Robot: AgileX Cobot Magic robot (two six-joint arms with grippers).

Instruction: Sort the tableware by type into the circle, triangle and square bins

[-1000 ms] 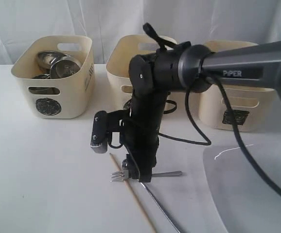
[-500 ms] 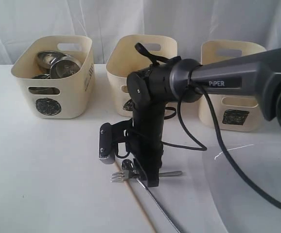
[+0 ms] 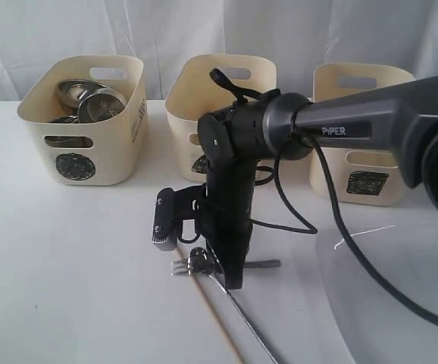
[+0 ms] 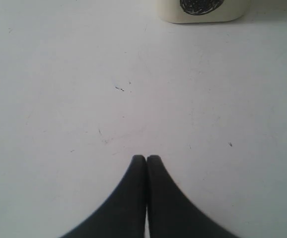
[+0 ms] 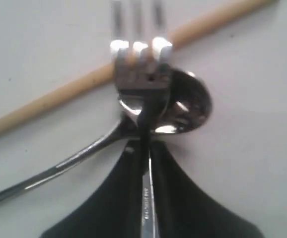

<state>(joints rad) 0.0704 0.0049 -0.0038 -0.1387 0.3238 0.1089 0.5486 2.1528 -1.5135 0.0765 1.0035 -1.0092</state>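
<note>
My right gripper (image 3: 220, 274) reaches down to the table in front of the bins and is shut on the handle of a steel fork (image 5: 139, 64), edge-on between its jaws (image 5: 145, 147). The fork's tines (image 3: 179, 267) point left. A steel spoon (image 5: 185, 106) lies under the fork, its handle (image 3: 245, 326) running toward the front edge. A wooden chopstick (image 3: 215, 322) lies across beside them. The circle bin (image 3: 82, 144) at the left holds steel cups and a bowl (image 3: 90, 100). My left gripper (image 4: 146, 158) is shut and empty over bare table, near the circle bin (image 4: 203, 10).
The middle bin (image 3: 223, 76) has its mark hidden behind my right arm. The square bin (image 3: 363, 144) stands at the back right. A large white plate (image 3: 401, 303) lies at the front right, close to the fork's handle end. A white curtain hangs behind.
My right gripper's jaws closed from nearly half open onto the fork's handle, and the wrist sank a little lower. The fork shifted slightly. The left gripper stayed shut.
</note>
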